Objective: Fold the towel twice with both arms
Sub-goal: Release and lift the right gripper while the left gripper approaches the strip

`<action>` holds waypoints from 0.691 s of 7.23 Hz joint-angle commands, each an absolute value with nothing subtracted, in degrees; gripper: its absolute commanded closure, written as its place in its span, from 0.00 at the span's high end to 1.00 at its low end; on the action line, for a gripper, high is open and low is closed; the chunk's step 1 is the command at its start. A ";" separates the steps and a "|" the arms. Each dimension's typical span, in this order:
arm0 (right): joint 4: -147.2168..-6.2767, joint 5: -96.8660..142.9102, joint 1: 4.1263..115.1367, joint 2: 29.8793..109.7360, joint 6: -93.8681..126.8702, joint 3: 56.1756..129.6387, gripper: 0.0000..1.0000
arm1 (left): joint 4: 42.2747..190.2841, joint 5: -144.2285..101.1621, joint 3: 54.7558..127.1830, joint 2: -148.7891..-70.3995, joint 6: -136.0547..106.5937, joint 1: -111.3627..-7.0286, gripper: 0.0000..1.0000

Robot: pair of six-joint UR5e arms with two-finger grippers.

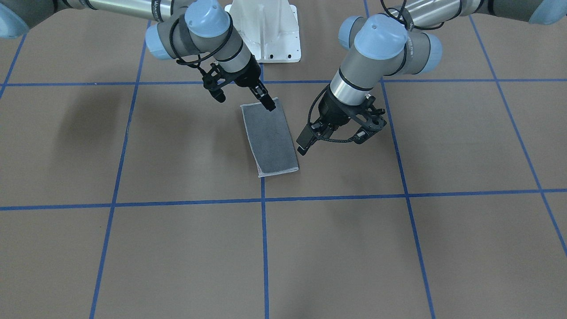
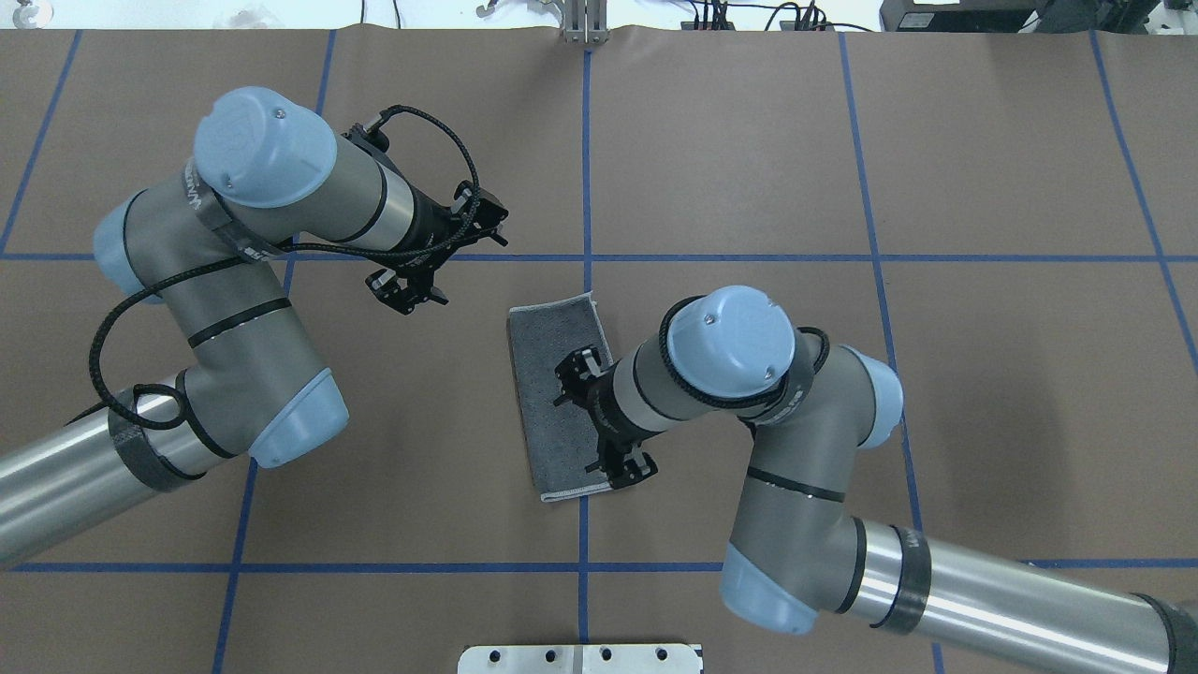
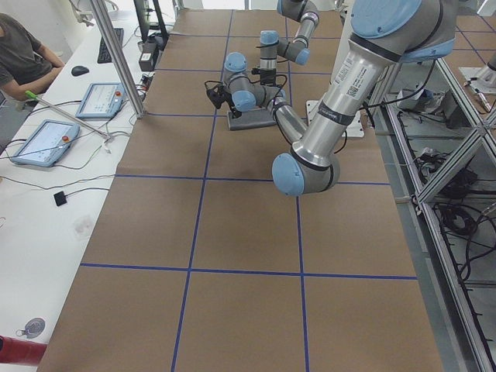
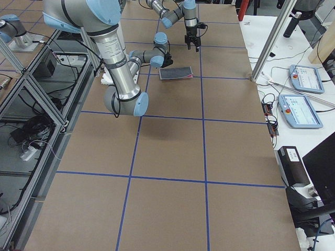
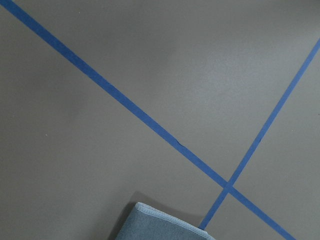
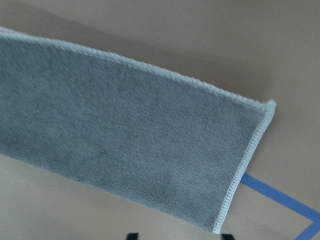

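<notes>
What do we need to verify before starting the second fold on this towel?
1. First fold done: the towel lies flat as a grey-up strip. Ok.
2. Right hand at the strip's end nearest the white base: ok.
3. Right hand open: its fingertips are apart in its wrist view. Ok.
4. Right hand touching the cloth: no.
5. Left hand over its end of the towel: not ok. It is beside the long edge, and its wrist view catches only a corner.
6. Left hand open: ok.
</notes>
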State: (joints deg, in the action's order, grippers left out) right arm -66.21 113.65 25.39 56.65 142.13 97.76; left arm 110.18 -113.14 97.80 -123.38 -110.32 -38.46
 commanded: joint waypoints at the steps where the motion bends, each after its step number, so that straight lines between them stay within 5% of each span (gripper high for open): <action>1: -65.92 118.47 33.37 60.63 133.30 100.27 1.00 | 110.48 -105.01 100.97 -122.52 -117.57 -30.90 1.00; 5: -66.18 117.78 37.18 62.58 121.30 99.41 1.00 | 117.12 -92.14 106.43 -114.18 -123.45 -18.65 0.98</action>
State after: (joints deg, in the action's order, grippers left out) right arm -66.03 117.99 36.66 62.35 123.22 99.89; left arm 113.53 -96.26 105.82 -116.07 -120.20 -22.08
